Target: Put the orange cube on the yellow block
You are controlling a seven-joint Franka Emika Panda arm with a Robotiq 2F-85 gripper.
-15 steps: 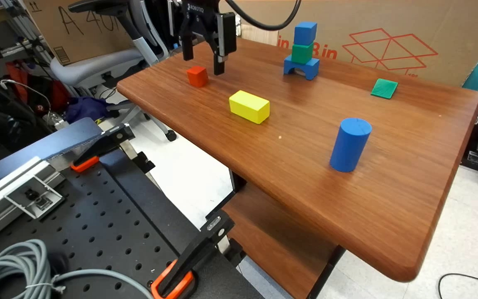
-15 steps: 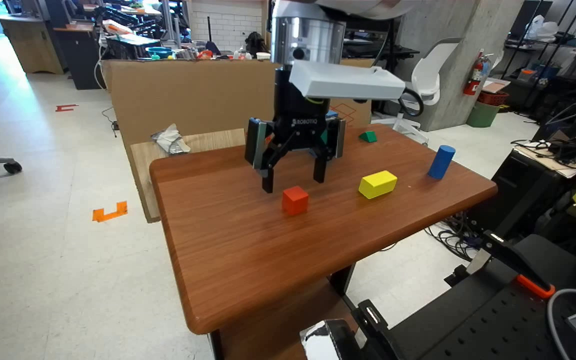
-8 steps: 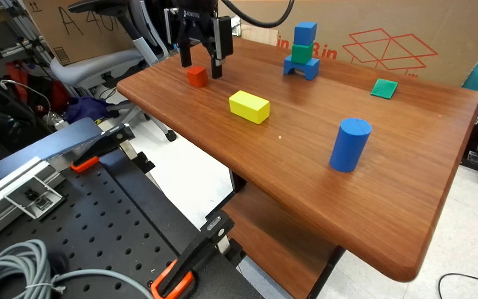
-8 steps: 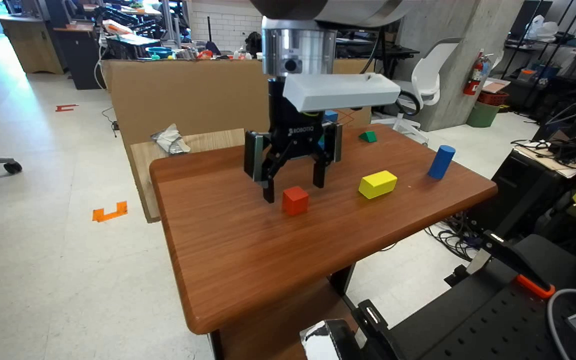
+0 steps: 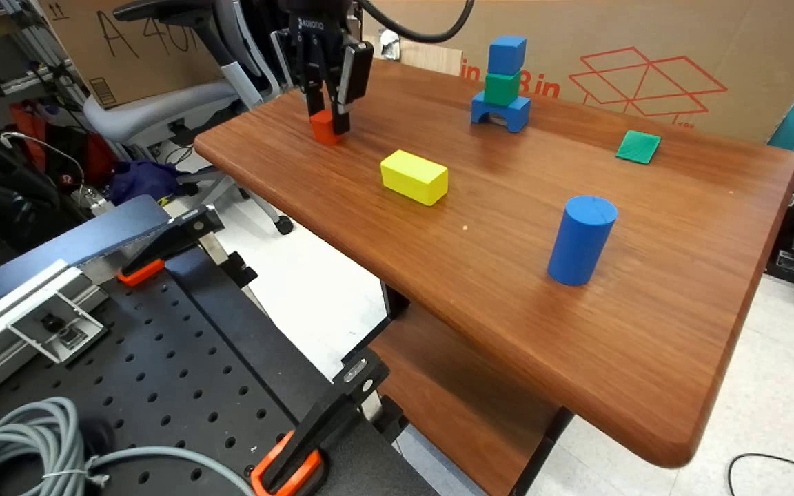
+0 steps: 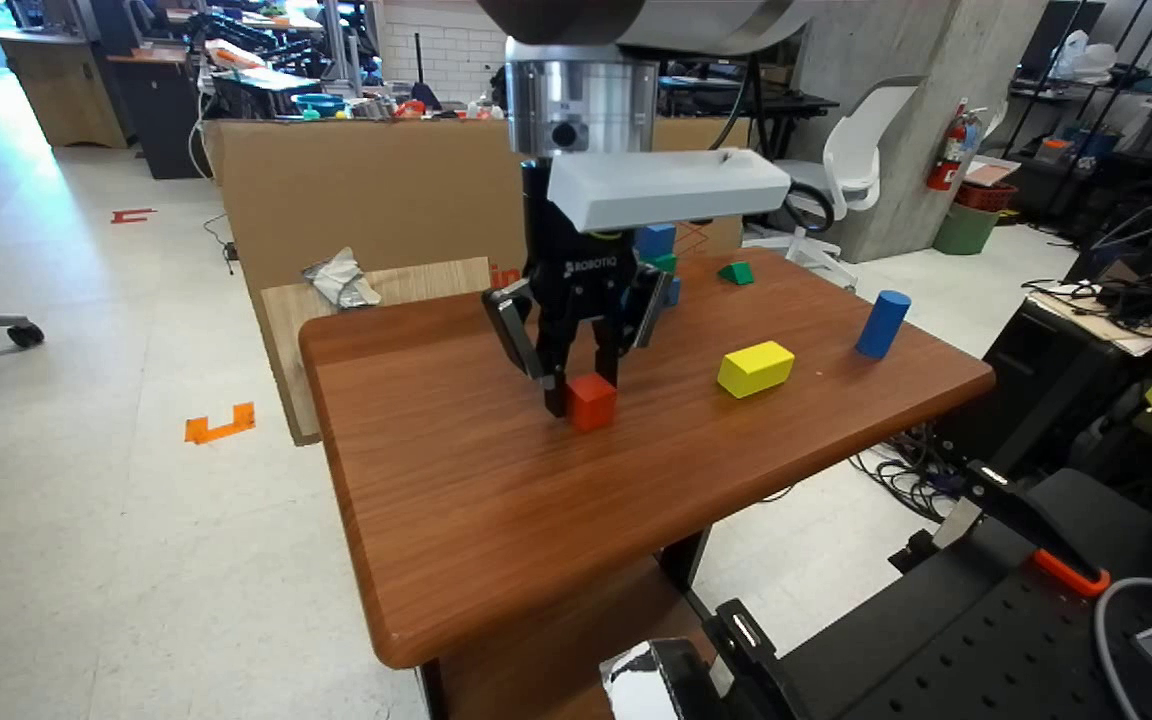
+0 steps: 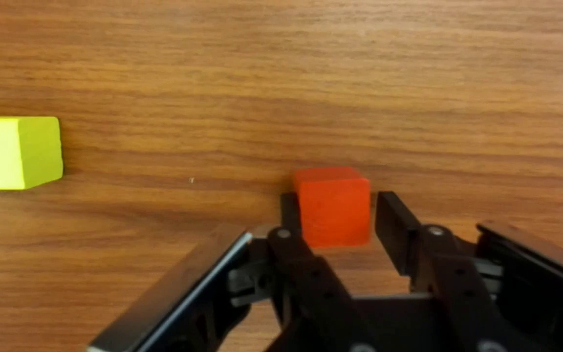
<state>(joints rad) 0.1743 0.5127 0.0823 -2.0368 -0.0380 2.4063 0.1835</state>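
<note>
The orange cube [image 7: 335, 212] rests on the wooden table, and in the wrist view it sits between the fingers of my gripper [image 7: 337, 211]. One finger lies close against the cube's left side; whether it touches I cannot tell. A thin strip of wood shows between the cube and the other finger [image 7: 393, 230], so the jaws are narrowed but not closed on it. Both exterior views show the gripper [image 5: 329, 117] lowered around the cube [image 6: 592, 405]. The yellow block [image 5: 414, 178] lies flat on the table a short way off, at the left edge of the wrist view.
A blue cylinder [image 5: 582, 241] stands upright beyond the yellow block. Towards the cardboard rises a stack with a blue arch [image 5: 500, 112], a green block [image 5: 502, 88] and a blue cube [image 5: 506, 55]. A green wedge [image 6: 736, 272] lies farther along the table.
My gripper has come down to the orange cube, and its jaws have swung from wide apart to nearly against it. Cube and yellow block have stayed in place.
</note>
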